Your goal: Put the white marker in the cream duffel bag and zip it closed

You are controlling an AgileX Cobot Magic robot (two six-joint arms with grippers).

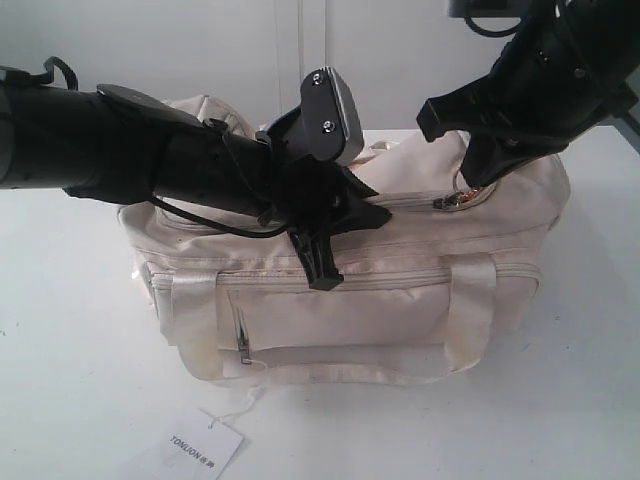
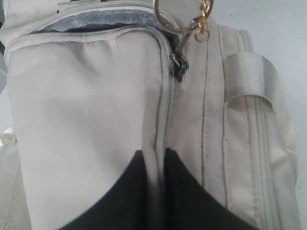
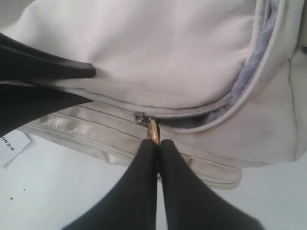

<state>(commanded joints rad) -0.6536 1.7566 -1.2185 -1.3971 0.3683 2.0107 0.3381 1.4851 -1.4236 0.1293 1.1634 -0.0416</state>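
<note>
Large cream fabric duffel bag (image 1: 350,320) sits on white tabletop (image 1: 70,400), long axis L–R across ext view. Slim white marker w/ dark cap: not visible in any view; prob. inside bag, can't confirm. L gripper (image 2: 154,157): fingers narrow, pinching the zipped seam on bag top near mid-length. R gripper (image 3: 156,143): fingers pressed together on the gold metal ring pull (image 3: 152,129) hanging off the small dark zip slider (image 3: 140,117). Key relation: slider lies just ahead of R fingertips, well apart from L ones. Zip line between L pinch and slider looks closed; open stretch w/ grey lining (image 3: 261,67) runs on from slider away from L gripper, curving toward bag's end. Judged step = closing zip. R arm is nearer and should do the pull, along zip axis away from L, w/ L as anchor. Views: R wrist shows grip on ring plus open gap; L wrist shows closed teeth up to slider; ext view gives whole layout, incl. white paper hang tag (image 1: 205,450) in front of bag, but zip detail too small there.
</note>
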